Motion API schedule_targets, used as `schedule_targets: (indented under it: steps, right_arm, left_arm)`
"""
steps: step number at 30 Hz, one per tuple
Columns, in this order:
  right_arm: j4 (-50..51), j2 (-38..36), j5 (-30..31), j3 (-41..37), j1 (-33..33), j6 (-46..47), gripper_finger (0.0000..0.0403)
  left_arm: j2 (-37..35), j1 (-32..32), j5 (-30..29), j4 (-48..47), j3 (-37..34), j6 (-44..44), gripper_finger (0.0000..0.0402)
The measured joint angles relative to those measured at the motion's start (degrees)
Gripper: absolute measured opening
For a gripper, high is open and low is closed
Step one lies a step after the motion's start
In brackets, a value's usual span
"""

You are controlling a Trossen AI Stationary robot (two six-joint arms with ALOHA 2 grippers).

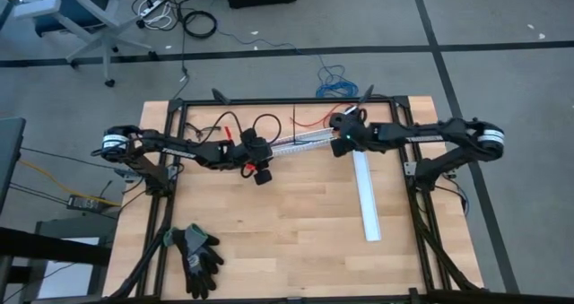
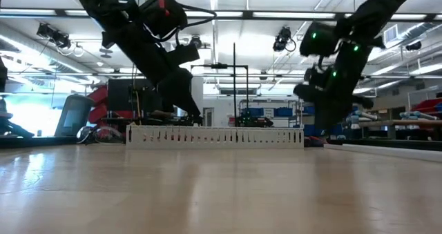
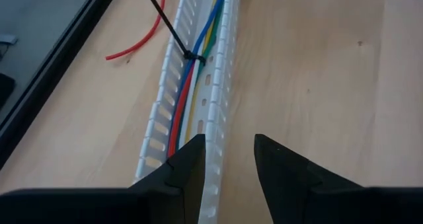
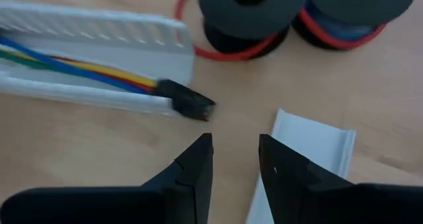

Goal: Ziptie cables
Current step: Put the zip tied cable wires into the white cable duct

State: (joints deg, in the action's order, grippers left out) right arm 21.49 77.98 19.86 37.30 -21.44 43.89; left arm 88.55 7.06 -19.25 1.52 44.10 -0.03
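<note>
A light wooden desk [image 1: 296, 223] carries a slotted white cable duct [image 1: 300, 141], a white cover strip [image 1: 367, 196], and dark gloves [image 1: 197, 258].

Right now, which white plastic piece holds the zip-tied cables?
The slotted white cable duct between both grippers holds the cables; the plain white cover strip lies empty beside it.

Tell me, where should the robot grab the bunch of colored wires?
Probably the dark end: it pokes out past the white slotted tray, clear of its walls. Come from above with the right hand, open nearby.
</note>
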Motion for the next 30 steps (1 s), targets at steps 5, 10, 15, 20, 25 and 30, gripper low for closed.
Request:
schedule_targets:
  steps: [5,10,15,20,25,30]
  right_arm:
    - [-6.95,5.53,-1.65,0.17,-2.45,-2.39,0.0111]
    - [-15.53,10.4,-8.5,0.2,-4.67,-8.0,0.0111]
    - [-27.93,11.26,-17.08,0.28,-5.09,-9.51,0.0111]
    - [-23.34,8.41,-13.72,0.27,-5.13,-8.9,0.0111]
    - [-20.74,8.13,-12.48,0.24,-4.62,-8.07,0.0111]
    - [-21.4,8.44,-12.66,0.24,-3.41,-7.94,0.0111]
  left_arm:
    - [0.0,0.03,-0.02,0.13,0.0,0.06,0.014]
    - [0.0,0.05,-0.02,0.34,0.02,0.1,0.014]
    - [0.0,0.05,-0.03,-0.02,0.02,0.08,0.014]
    - [0.0,0.07,-0.06,-1.16,0.02,0.04,0.014]
    - [0.0,0.05,-4.69,-5.55,0.02,0.61,0.014]
    - [0.0,0.23,-11.85,-7.76,0.02,3.81,0.014]
